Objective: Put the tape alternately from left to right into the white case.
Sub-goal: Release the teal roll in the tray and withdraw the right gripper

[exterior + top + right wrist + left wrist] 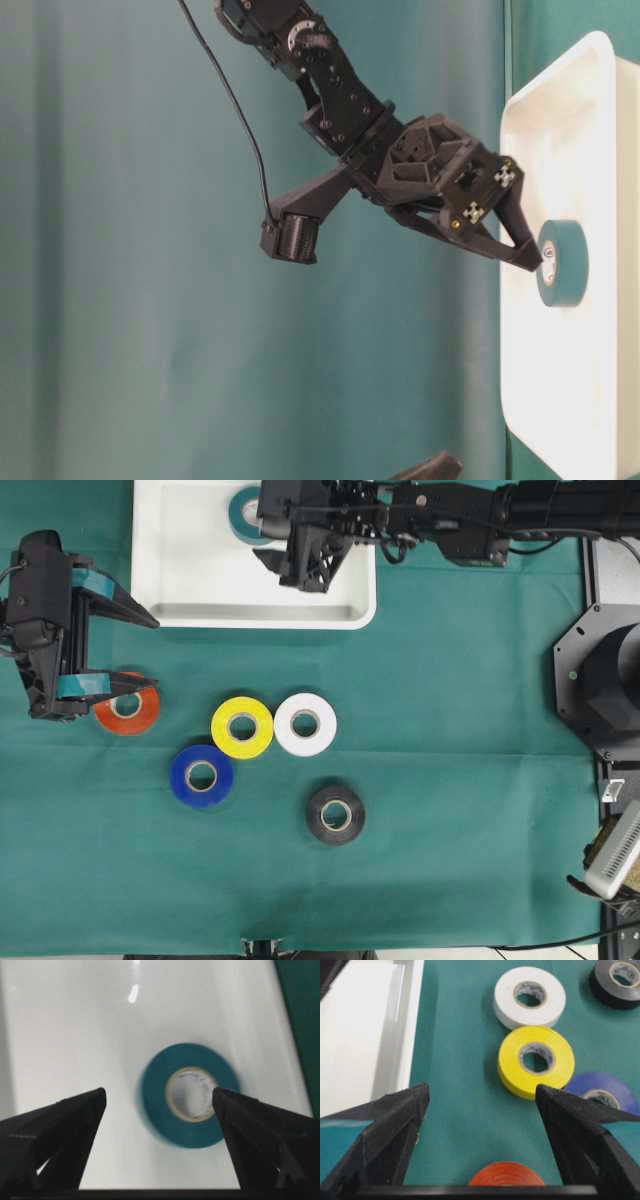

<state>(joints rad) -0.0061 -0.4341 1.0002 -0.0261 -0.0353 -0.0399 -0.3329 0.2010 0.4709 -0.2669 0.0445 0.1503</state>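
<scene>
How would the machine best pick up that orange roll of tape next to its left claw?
Probably from straight above, one finger of the left end effector on each side of the outer rim. The orange roll lies flat on the green cloth with its hole up, clear of the other rolls, so both sides are free.

I see the case (180, 580) at the top of the overhead frame with one roll (243, 515) in it, near its upper edge. Below the case, five rolls (241, 726) lie on the cloth (450, 810): one at the left, two touching mid-frame, one lower left of them, one lower right.
</scene>
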